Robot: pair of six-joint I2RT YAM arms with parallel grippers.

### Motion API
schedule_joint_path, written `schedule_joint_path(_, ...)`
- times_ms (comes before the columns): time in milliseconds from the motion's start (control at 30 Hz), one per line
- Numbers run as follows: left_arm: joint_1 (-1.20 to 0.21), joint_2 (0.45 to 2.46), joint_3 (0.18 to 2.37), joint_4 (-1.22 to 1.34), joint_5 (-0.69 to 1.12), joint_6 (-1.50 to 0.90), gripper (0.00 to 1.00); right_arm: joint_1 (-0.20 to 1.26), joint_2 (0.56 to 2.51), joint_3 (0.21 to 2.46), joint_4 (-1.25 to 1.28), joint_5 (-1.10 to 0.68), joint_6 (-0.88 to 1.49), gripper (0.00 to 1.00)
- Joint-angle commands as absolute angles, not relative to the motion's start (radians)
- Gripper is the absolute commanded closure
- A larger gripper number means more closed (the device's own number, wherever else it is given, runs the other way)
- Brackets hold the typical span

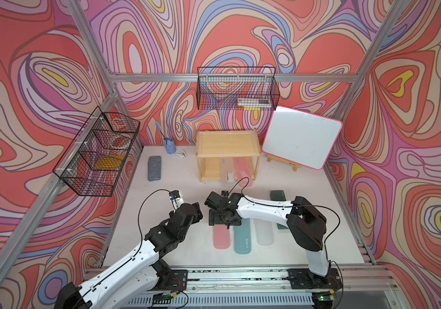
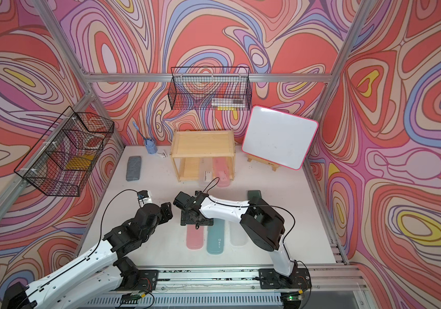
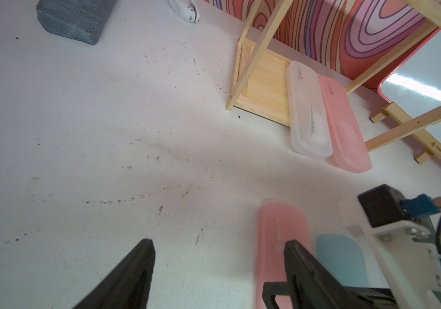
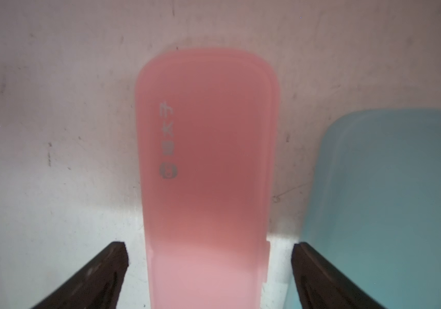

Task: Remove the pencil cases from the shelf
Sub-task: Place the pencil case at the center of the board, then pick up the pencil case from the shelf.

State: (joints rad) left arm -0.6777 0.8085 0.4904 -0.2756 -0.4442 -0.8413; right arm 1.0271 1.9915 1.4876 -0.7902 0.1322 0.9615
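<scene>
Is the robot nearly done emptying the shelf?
Over halfway. Four lie on the table: pink case, teal case, clear case, dark green case. The right gripper hangs open over the pink one; the left gripper is open too. Two remain on the bottom tier of the shelf: second clear case, second pink case.

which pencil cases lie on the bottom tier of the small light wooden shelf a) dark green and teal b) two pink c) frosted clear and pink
c: a frosted clear plastic pencil case and a pink plastic pencil case lie side by side on the bottom tier of the wooden shelf.
</scene>
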Motion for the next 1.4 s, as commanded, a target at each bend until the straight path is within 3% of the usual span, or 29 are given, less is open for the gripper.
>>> schedule_joint_path(0,-0.658,0.867,0.562,-0.202,-0.363,-0.838,0.18,1.025,1.846,1.560,-0.865,0.266,0.901,0.02)
schedule_joint_path(200,-0.651,1.119,0.729,-0.168,-0.297,-0.755,0.09,0.942,1.628,1.595,-0.950,0.424,0.794,0.02)
schedule_joint_path(300,-0.629,1.260,0.828,-0.150,-0.131,-0.778,0.02,0.850,1.514,1.524,-0.898,0.412,0.752,0.02)
schedule_joint_path(433,-0.584,1.381,0.744,0.237,0.159,-1.004,0.01,0.753,1.419,1.480,-0.855,0.382,0.703,0.02)
schedule_joint_path(533,-0.563,1.475,0.728,0.423,0.236,-1.109,0.00,0.724,1.396,1.486,-0.855,0.376,0.669,0.02)
schedule_joint_path(867,-0.473,1.707,0.815,0.579,0.330,-1.194,0.01,0.666,1.360,1.458,-0.836,0.331,0.623,0.02)
schedule_joint_path(1367,-0.437,1.916,0.931,0.584,0.370,-1.193,0.03,0.631,1.332,1.439,-0.834,0.330,0.601,0.02)
